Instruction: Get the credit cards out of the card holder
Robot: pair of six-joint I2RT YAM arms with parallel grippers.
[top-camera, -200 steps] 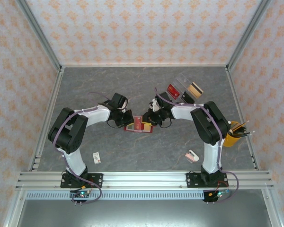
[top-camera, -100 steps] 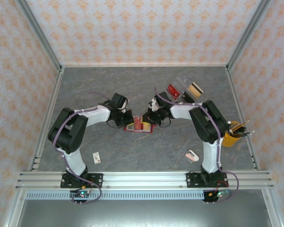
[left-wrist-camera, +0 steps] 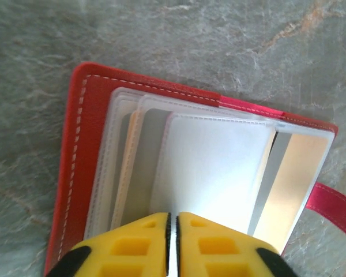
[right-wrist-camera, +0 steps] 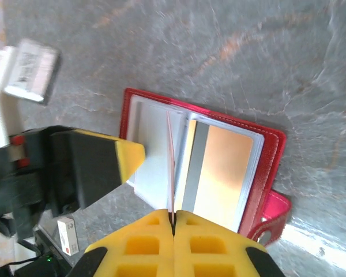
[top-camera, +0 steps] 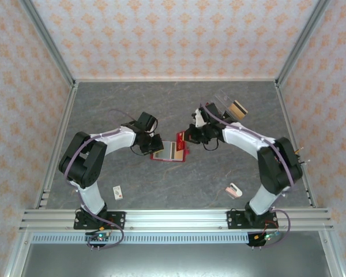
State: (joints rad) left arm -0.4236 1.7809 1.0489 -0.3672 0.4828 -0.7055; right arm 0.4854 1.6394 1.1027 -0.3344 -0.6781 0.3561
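The right gripper point(right-wrist-camera: 173, 214) has its two yellow fingers pressed together on a thin credit card point(right-wrist-camera: 170, 164). The right wrist view shows this card only by its reddish edge, as a fine line running straight out from the fingertips. The long axis of the card runs across the line of the fingers, and the card stands on edge over the open card holder point(right-wrist-camera: 271, 153), above the page at the clasp side. The card holder lies flat on the grey table point(right-wrist-camera: 259, 52), directly beyond the fingertips. On its page at the side away from the other arm, a yellowish-tan card point(right-wrist-camera: 225, 167) with a grey stripe sits in a clear pocket. At the opposite page is the left gripper point(left-wrist-camera: 173, 220). Its fingers stand almost together, with only a narrow slit, right at the edge of a pale sleeve point(left-wrist-camera: 213, 167), and I cannot tell if they pinch this sleeve or only rest at it. I judge that the next move depends on whether the far end of the held card is free of its pocket. This end is hidden, because the card is seen edge-on, and in the top view the card and the red leather overlap. Both grippers are at the card holder, with the left one lower, close to its pages.
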